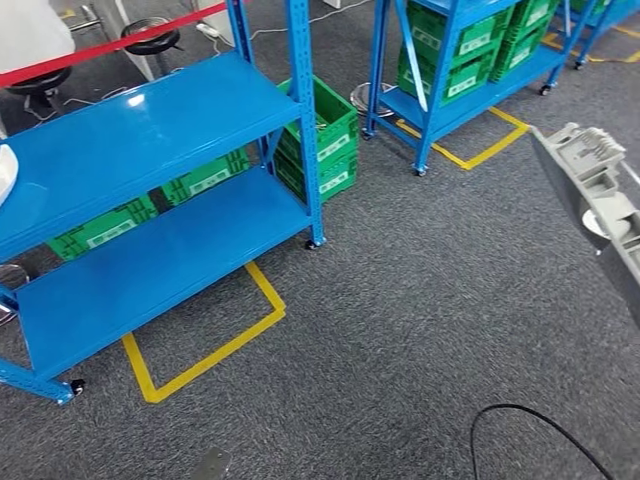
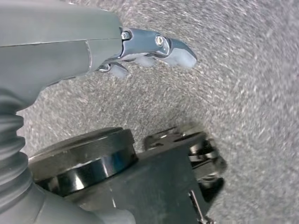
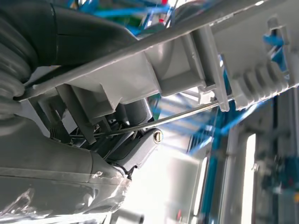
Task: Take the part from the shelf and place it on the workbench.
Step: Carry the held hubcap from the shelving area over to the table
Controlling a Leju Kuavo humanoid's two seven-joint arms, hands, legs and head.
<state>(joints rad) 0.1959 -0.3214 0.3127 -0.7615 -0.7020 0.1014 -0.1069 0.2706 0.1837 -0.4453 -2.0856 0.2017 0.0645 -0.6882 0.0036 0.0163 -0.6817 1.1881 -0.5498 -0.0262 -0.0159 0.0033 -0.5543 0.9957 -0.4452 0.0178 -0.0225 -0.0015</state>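
The part (image 1: 596, 190), a long pale-grey plastic moulding with ribs and clips, juts into the head view from the right edge, above the carpet. Seen from the right wrist, the same part (image 3: 197, 60) lies across my right hand (image 3: 105, 154), which grips it from underneath with the thumb and fingers around its ribbed underside. The blue two-level shelf (image 1: 151, 130) stands to the left, its upper board bare except for a white object (image 1: 6, 170) at the far left edge. My left hand (image 2: 105, 46) hangs over grey carpet with the thumb straight and nothing in it.
Green crates (image 1: 332, 130) sit on the floor behind the shelf's right post. A second blue rack (image 1: 453, 100) loaded with green crates stands at the back right. Yellow floor tape (image 1: 204, 360) marks the carpet, and a black cable (image 1: 543, 430) loops at the front right.
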